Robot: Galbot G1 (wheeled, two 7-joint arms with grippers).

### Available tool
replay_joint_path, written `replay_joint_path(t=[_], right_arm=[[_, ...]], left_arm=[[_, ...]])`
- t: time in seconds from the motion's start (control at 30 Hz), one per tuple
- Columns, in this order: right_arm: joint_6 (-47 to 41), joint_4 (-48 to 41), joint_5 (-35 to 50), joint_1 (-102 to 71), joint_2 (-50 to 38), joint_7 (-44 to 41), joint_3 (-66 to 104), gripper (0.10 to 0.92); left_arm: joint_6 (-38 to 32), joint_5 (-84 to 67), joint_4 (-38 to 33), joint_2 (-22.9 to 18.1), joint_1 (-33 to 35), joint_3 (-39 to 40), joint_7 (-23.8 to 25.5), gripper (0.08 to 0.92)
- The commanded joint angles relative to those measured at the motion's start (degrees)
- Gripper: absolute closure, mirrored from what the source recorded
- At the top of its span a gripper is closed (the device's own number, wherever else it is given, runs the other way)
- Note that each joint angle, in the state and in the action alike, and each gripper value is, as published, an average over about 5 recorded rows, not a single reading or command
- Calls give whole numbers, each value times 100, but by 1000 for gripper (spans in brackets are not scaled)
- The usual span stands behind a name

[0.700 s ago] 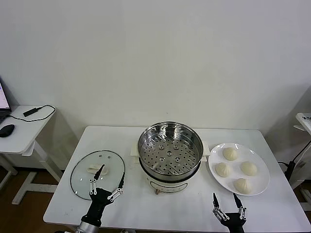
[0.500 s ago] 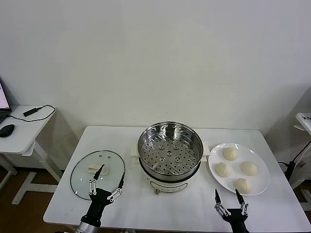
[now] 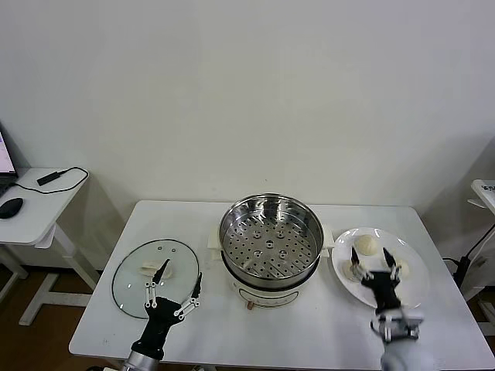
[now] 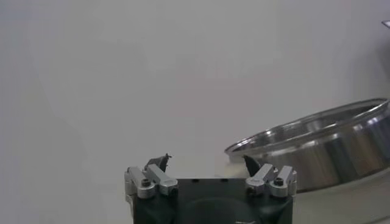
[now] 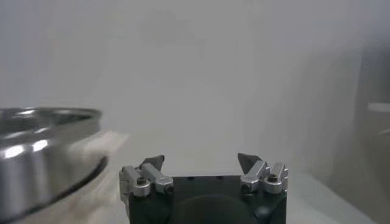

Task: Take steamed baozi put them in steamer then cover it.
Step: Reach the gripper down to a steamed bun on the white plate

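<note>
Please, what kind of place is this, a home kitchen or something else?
Probably a lab or office test area, not a kitchen: a plain white table against a bare wall, holding only the steamer, the glass lid and a plate of baozi, with a side desk nearby.

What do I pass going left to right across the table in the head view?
Glass cover lying flat with the left gripper at its near edge → steamer on its white cooker base → white plate of baozi, with the right gripper over it, fingers open.
</note>
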Motion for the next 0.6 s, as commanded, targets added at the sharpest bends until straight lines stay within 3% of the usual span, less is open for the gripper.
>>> replay_joint_path(t=[0.03, 0.23, 0.37, 0.6], right_arm=[[-613, -1011, 573, 1557, -803, -586, -518, 203], [-933, -1955, 289, 2550, -1583, -3356, -1282, 203], [-963, -2566, -550, 3369, -1896, -5350, -2073, 203], [-263, -3873, -2554, 5090, -1591, -7747, -3375, 203]], left_arm=[[32, 2, -84, 31, -16, 72, -6, 177], [41, 9, -151, 44, -1, 106, -12, 177], [41, 19, -174, 29, 17, 101, -16, 177], [41, 79, -211, -23, 93, 72, -22, 177]])
